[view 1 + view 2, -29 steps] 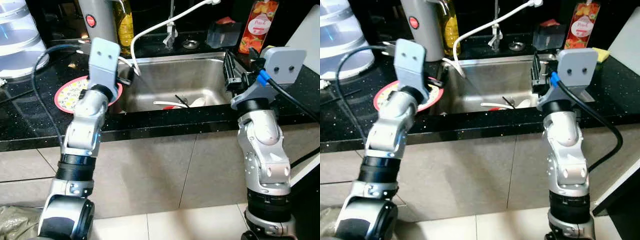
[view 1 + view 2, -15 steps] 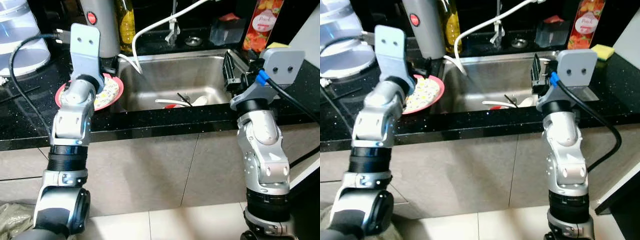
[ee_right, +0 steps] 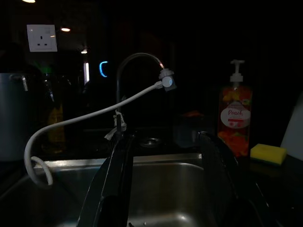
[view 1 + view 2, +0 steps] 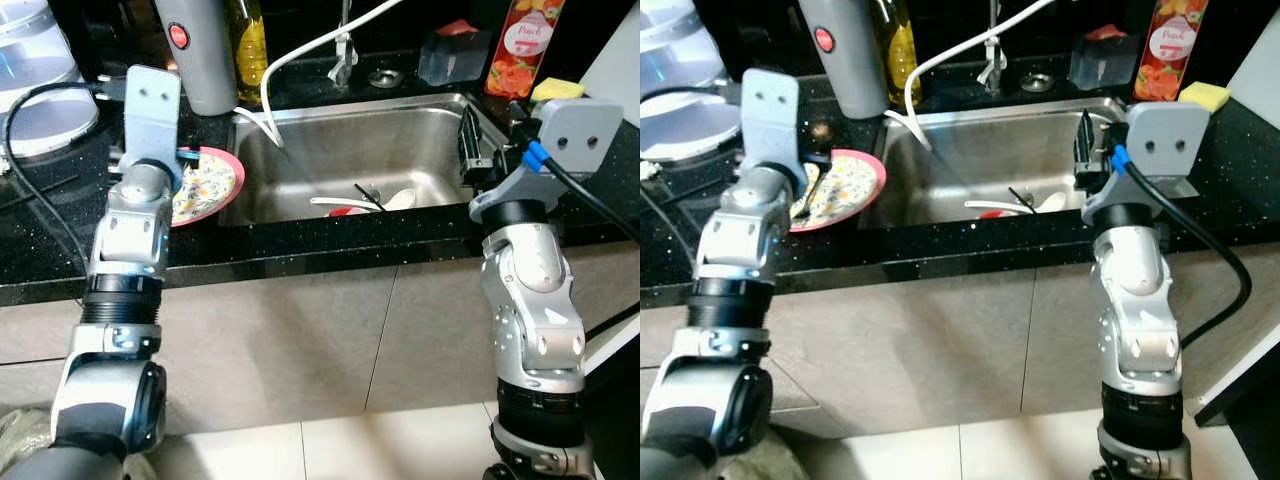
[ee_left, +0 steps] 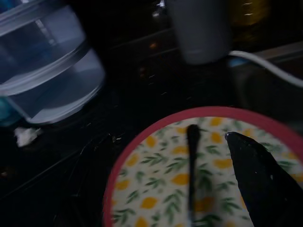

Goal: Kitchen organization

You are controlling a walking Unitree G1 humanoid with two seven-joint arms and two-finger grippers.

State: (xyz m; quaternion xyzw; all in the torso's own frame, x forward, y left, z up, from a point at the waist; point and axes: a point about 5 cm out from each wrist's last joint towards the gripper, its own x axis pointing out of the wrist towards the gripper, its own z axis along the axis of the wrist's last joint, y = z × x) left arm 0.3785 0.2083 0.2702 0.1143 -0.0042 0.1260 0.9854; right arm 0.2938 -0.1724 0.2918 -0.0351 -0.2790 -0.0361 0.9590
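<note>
A red-rimmed plate [image 4: 210,183] with a lemon pattern lies flat on the black counter, just left of the steel sink [image 4: 350,118]. My left gripper [image 4: 172,172] is open above its left rim. In the left wrist view one black finger [image 5: 265,179] lies over the plate [image 5: 156,179] beside a thin black stick [image 5: 191,156]. My right gripper [image 4: 468,150] hovers open at the sink's right edge, empty, its fingers [image 3: 116,179] spread wide. White and red utensils [image 4: 365,203] lie in the sink.
A white hose [image 4: 300,60] droops from the tap into the sink. Behind stand a grey flask [image 4: 195,55], an oil bottle [image 4: 248,45], a clear box [image 4: 450,62], a peach soap bottle [image 4: 522,45] and a yellow sponge [image 4: 557,88]. Stacked clear tubs [image 4: 35,75] sit far left.
My left arm has swung left and drawn upright, and the plate still lies flat on the counter. The view has shifted a little. The right arm has barely moved.
</note>
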